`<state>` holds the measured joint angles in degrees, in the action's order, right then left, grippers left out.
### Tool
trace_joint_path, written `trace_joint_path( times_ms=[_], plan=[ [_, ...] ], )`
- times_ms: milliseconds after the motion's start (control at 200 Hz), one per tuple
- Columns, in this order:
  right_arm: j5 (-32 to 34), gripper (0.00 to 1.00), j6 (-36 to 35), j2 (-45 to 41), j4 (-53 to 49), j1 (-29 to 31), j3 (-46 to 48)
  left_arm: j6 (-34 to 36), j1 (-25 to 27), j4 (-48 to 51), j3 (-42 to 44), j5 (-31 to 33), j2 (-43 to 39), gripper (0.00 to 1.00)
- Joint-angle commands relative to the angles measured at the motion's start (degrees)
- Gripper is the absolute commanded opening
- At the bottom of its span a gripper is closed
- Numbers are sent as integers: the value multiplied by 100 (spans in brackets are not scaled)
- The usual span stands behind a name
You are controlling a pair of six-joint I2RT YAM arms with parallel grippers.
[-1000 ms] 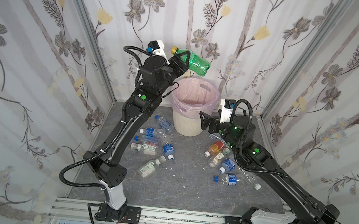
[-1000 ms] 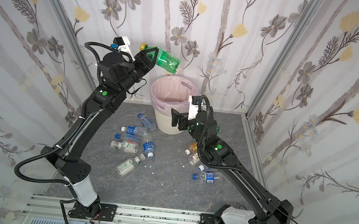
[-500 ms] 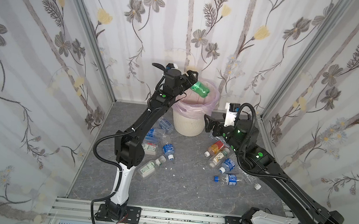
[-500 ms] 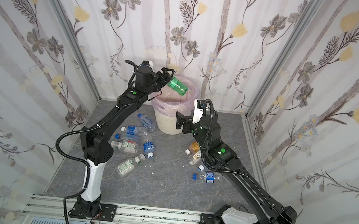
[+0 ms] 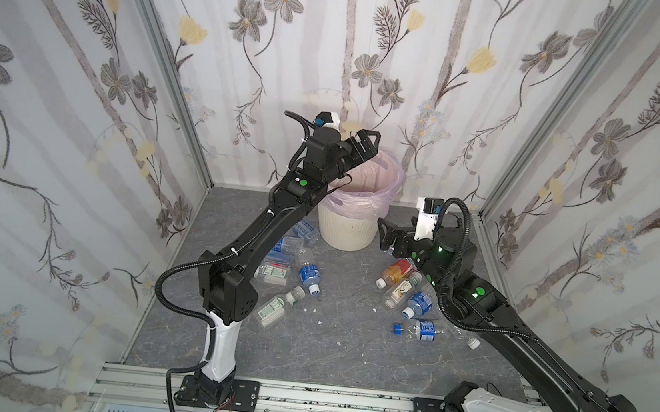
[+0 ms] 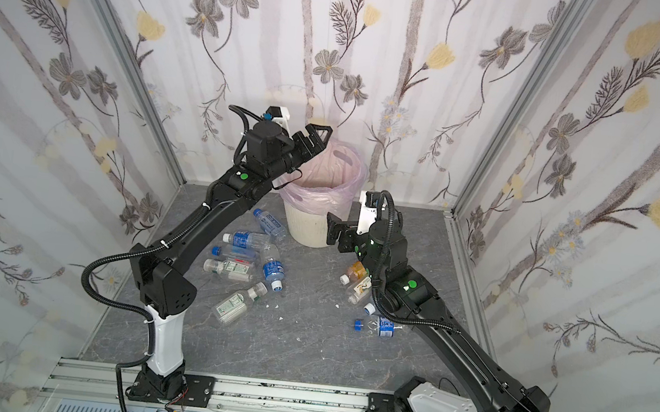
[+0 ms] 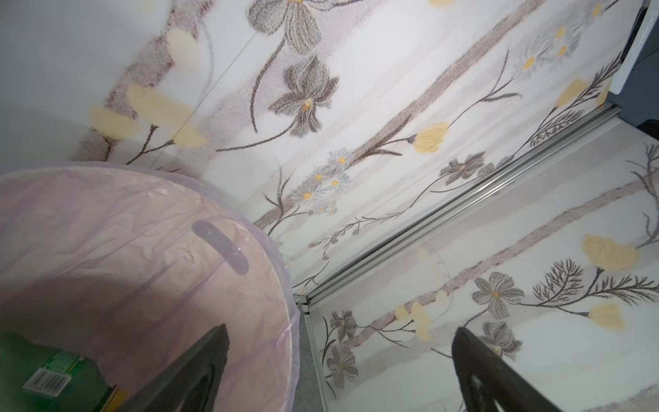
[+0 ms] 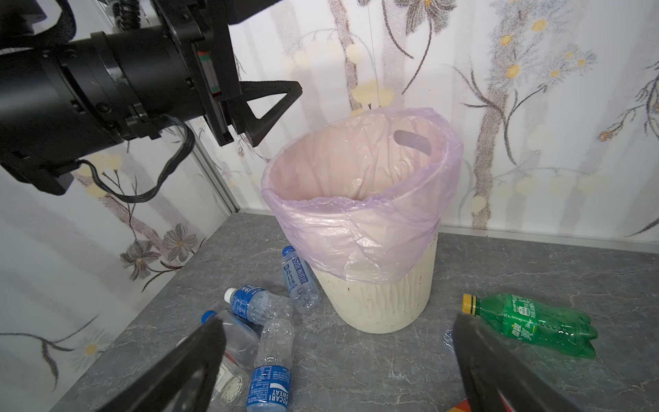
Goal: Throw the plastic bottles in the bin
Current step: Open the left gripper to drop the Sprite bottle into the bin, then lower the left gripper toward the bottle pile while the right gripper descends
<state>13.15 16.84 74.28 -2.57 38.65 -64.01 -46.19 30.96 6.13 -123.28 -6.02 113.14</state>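
Note:
The bin (image 5: 353, 226) (image 6: 309, 230) (image 8: 385, 303), cream-white with a pale pink liner, stands at the back of the grey floor. My left gripper (image 5: 364, 146) (image 6: 314, 138) (image 7: 338, 342) hangs open over its left rim with nothing between the fingers. A green bottle (image 7: 53, 378) lies inside the liner. Just right of the bin my right gripper (image 5: 385, 236) (image 6: 334, 230) (image 8: 338, 342) stands open and empty, facing it. Several plastic bottles lie left of the bin (image 5: 308, 273) (image 6: 271, 268) (image 8: 267, 385) and under the right arm (image 5: 396, 272) (image 6: 355, 270). Another green bottle (image 8: 527, 321) lies on the floor beside the bin.
Flowered walls close in the floor on three sides, with metal corner posts (image 5: 160, 51) (image 5: 536, 132). A white-labelled bottle (image 5: 276, 308) (image 6: 234, 303) and a blue-labelled one (image 5: 424, 329) lie nearer the front. The mounting rail (image 5: 300, 396) runs along the front edge.
The left gripper came down from high above the bin, opened and let go of the green bottle, which now lies in the bin. The right arm has barely moved.

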Motion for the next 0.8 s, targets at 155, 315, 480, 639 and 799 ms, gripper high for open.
trace_joint_path(
  times_ms=[155, 315, 480, 639, 799],
  plan=[
    [362, 100, 119, -69, 67, -24, 164, 1001, 217, -121, 490, 534, -625, 100],
    [1076, 100, 351, -119, -154, -176, 355, 1154, 293, -121, 1012, 522, -1033, 100],
    [1603, 100, 643, -380, -209, -373, 775, 1689, 560, -125, 1583, 934, -1535, 100],
    [1651, 100, 1183, -749, -353, -760, 1250, 1701, 785, -147, 2393, 1018, -1997, 100],
    [1672, 100, 1590, -951, -967, -1070, 1520, 2040, 1174, -147, 3240, 1165, -2394, 100]
  ],
)
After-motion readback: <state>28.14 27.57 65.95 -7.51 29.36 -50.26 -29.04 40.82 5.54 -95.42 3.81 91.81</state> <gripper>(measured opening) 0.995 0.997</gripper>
